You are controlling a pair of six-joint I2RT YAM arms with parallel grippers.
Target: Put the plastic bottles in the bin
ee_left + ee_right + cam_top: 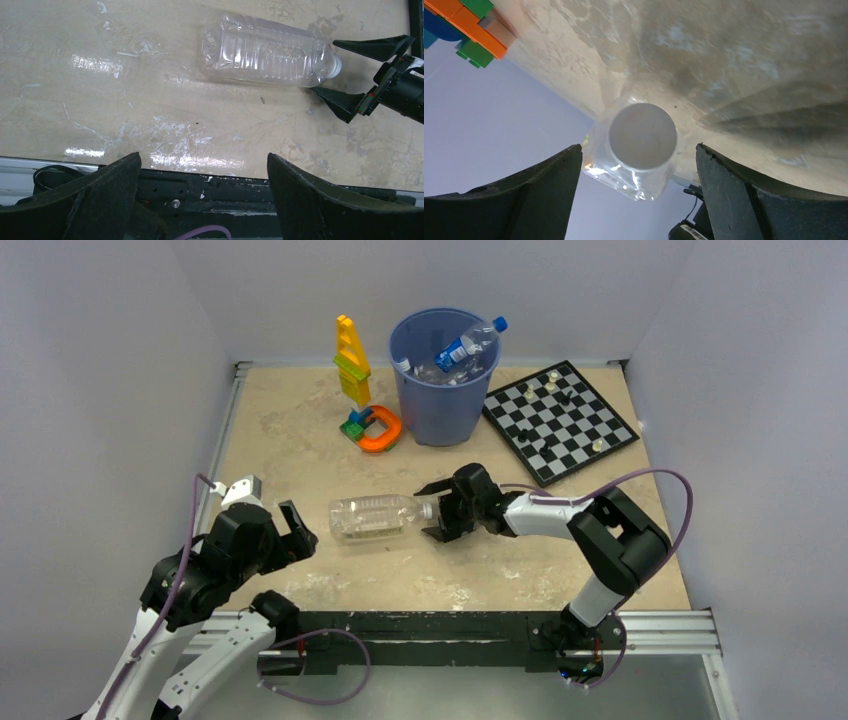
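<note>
Counter centre: clear bottle (370, 517) lies sideways, right gripper (437, 510) spread wide around its cap (642, 135), not clamped. Left gripper (300, 532) gapes empty; far-edge bin (440, 415) holds a blue-labelled bottle (470, 345), print unreadable.

This is a robot test cell in a lab, not a lived-in room. Plain pale walls (100, 360) box in a scuffed beige surface (300, 440) along its left, far and right edges. An aluminium rail (680, 625) spans the near edge, where a left arm (200, 570) and a right arm (610, 540) are bolted, trailing purple cables (645, 472). Mismatched props stand near the far edge: a toy block stack (351, 362), a blue bin (440, 400) and a chessboard (560, 420).
</note>
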